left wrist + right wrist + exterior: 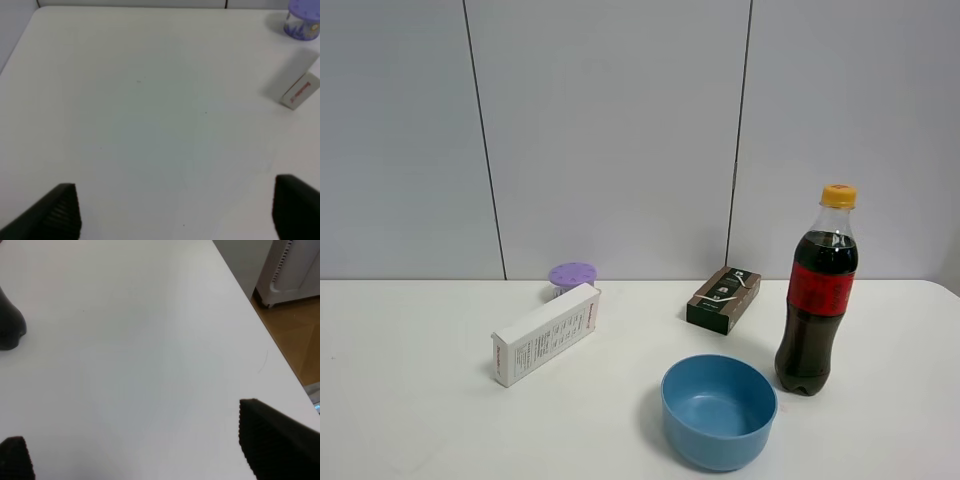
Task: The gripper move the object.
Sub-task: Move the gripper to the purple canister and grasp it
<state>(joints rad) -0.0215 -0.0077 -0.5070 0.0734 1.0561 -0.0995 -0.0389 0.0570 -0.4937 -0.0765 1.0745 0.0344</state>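
Note:
The lavender-purple tub (pixel 572 277) with a dimpled lid stands at the back of the white table, partly behind the white carton (pixel 545 333). It also shows in the left wrist view (pixel 302 22), far from the fingers. Neither arm shows in the exterior high view. My left gripper (pixel 175 215) is open and empty over bare table, with its two black fingertips (pixel 60 212) wide apart. My right gripper (pixel 140 455) is open and empty over bare table near the table's right edge.
The white carton (pixel 300 90) lies in front of the tub. A blue bowl (pixel 718 410) sits front centre, a cola bottle (pixel 817 295) to its right, a dark box (pixel 724 299) behind. The bottle's base (pixel 7 322) and the wooden floor (pixel 292 335) show in the right wrist view.

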